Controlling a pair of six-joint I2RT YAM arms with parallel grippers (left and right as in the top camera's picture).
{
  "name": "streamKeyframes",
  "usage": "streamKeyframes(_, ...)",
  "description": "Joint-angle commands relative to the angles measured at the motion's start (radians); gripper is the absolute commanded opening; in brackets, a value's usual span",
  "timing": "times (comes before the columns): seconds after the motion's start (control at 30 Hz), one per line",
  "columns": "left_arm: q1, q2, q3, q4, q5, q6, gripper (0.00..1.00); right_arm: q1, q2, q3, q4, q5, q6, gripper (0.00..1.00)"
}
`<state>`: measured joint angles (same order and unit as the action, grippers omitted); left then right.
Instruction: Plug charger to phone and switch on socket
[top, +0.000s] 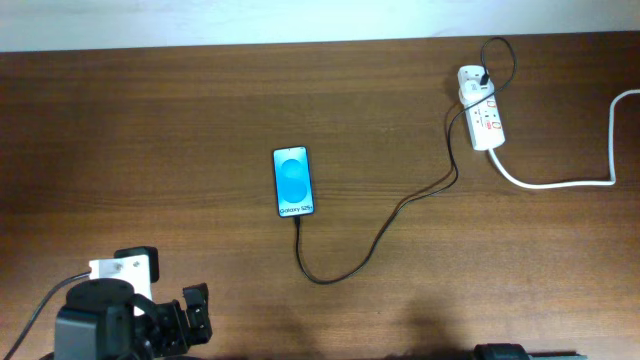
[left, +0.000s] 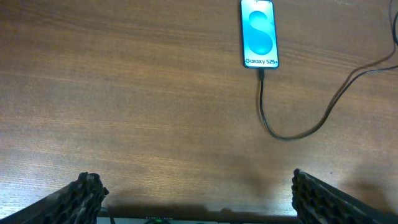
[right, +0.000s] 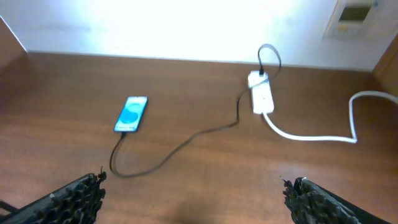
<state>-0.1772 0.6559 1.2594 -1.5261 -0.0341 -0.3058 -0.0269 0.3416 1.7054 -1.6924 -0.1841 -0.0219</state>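
The phone (top: 293, 182) lies flat mid-table with its blue screen lit. The charger (top: 380, 230), a thin black cable, meets the phone's lower edge and loops right and up to the socket (top: 483, 118) at the far right. In the left wrist view the phone (left: 259, 34) and charger (left: 273, 132) lie far ahead of my open, empty left gripper (left: 199, 190). My left gripper (top: 195, 305) sits at the near left edge. The right wrist view shows the phone (right: 131, 114), charger (right: 186, 140) and socket (right: 262, 96) far beyond my open, empty right gripper (right: 196, 190).
A thick white cord (top: 560, 183) runs from the socket off to the right edge. A pale wall (right: 186, 25) borders the table's far side. A dark piece of the right arm (top: 510, 352) shows at the near edge.
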Motion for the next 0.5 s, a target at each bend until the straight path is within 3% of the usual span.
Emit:
streamKeyframes(0.0,0.001,-0.004,0.000,0.002,0.000,0.008,0.99,0.009,-0.088,0.002,-0.006,-0.023,0.060,0.98)
streamKeyframes(0.13,0.001,-0.004,0.000,0.002,0.000,0.008,0.99,0.007,-0.164,0.002,-0.006,-0.051,0.068,0.98)
streamKeyframes(0.47,0.001,-0.004,0.000,0.002,0.000,0.008,0.99,0.007,-0.167,0.002,-0.006,-0.048,0.067,0.98)
